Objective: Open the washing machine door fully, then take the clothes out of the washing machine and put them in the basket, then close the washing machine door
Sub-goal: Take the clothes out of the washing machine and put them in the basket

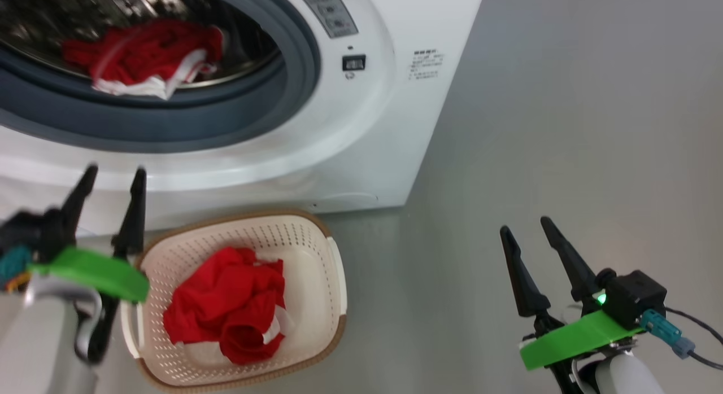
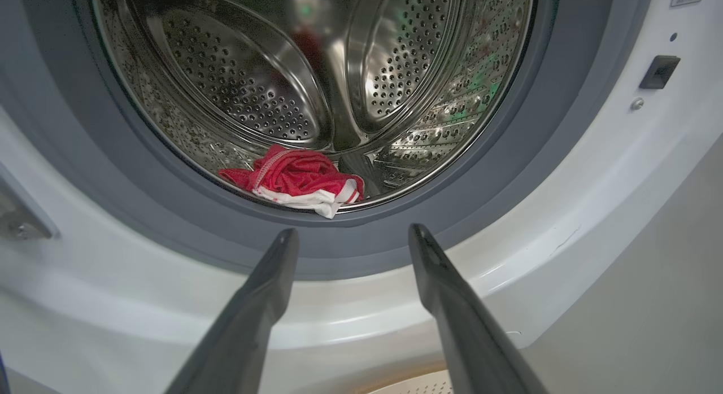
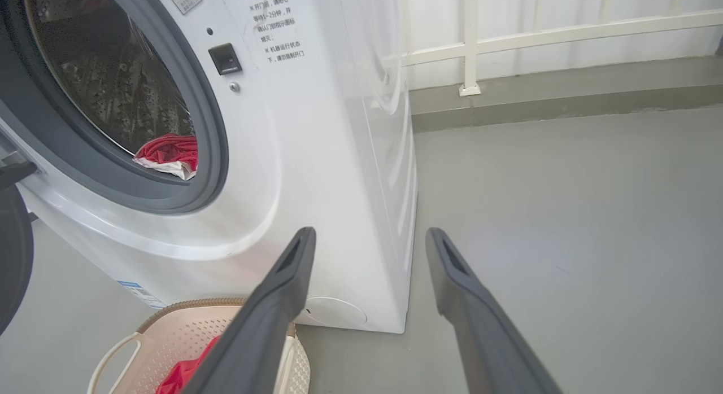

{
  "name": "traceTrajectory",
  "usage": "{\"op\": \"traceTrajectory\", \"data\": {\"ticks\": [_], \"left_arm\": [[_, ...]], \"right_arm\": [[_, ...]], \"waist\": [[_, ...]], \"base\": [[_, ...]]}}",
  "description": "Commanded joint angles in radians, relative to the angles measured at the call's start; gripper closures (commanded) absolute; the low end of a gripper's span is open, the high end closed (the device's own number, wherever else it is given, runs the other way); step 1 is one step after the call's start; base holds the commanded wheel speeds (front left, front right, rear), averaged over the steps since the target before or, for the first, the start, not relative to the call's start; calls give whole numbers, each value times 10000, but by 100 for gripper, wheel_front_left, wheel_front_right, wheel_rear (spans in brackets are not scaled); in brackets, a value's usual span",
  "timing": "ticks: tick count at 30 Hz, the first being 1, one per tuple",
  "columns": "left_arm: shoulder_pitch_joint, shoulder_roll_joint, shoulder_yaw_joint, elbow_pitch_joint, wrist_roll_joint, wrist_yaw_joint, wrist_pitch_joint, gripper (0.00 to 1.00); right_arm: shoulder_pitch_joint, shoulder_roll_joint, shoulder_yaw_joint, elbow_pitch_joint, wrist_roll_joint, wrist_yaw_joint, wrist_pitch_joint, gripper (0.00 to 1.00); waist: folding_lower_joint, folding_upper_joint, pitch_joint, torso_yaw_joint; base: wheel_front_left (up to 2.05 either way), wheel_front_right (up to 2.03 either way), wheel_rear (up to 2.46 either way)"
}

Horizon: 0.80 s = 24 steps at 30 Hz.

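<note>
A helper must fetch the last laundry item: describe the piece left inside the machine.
Find the white washing machine with its round opening. At the front bottom of its steel drum lies a crumpled red garment with a white edge. The other red clothes lie in the basket on the floor.

The right pincer (image 3: 370,236) is open beside the washing machine (image 3: 316,157). Red clothes (image 3: 169,151) lie inside it, more in the near basket (image 3: 186,329).

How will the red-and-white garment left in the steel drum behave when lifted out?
Likely floppy: the crumpled red-and-white fabric garment lies bunched in folds, so it should sag. Probably light, thin cloth. May drag over the grey rubber ring.
</note>
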Motion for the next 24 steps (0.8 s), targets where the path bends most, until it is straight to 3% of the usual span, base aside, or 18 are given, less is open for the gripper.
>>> {"op": "traceTrajectory", "data": {"ticks": [1, 13, 24], "left_arm": [[-610, 481, 209, 12, 157, -27, 78, 0], [-4358, 875, -1107, 2621, 1677, 71, 1770, 0], [-6820, 1074, -1842, 4954, 2606, 171, 2485, 0]], "right_arm": [[-217, 20, 252, -264, -54, 16, -48, 0], [-719, 169, 508, -335, 234, 16, -48, 0], [-1060, 172, 928, -428, 725, 16, -48, 0]], "waist": [[0, 0, 647, -280], [0, 0, 1483, -852], [0, 0, 1977, -1357]], "base": [[0, 0, 0], [0, 0, 0], [0, 0, 0]]}}
